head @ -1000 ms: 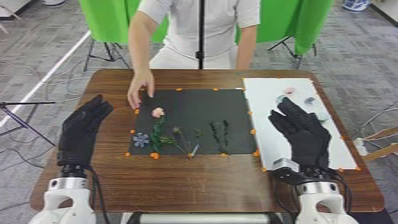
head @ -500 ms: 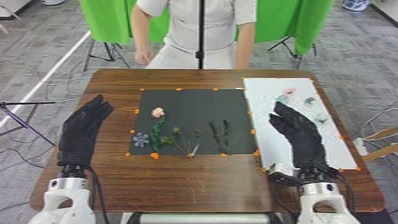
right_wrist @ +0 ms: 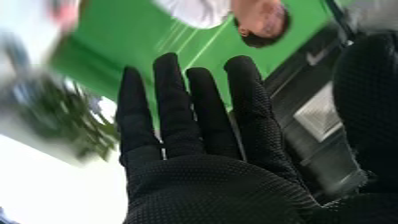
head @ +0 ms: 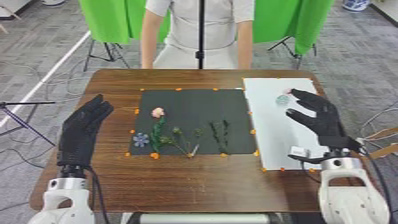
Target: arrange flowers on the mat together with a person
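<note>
Beside the fingertips of the right hand (head: 327,122), toward its left, a pale green piece (head: 282,100) lies on the white sheet (head: 280,135), its outline roughly round. Slightly farther out, a small pink piece (head: 287,91) lies next to the same fingertips; whether they touch it cannot be told. The right hand is released, held over the sheet with its fingers extended away from the robot and slanting left, the thumb apart; the right wrist view shows the fingers of this hand (right_wrist: 213,185) straight and the palm bare.

Well to the left of the right hand, the dark mat (head: 204,107) bears the arrangement. A pink flower (head: 158,112) heads a long green stem, bloom pointing away from the robot, stem running back toward it. Budded stems (head: 187,145) converge at the mat's near edge and fan outward. Between these and the right hand, two dark green sprigs (head: 219,135) lie side by side, long axes near to far.

To the right of the left hand (head: 78,135), a blue-grey flower (head: 140,140) rests near the mat's corner. The left hand is likewise released, its fingers straight and directed away from the robot.
</note>
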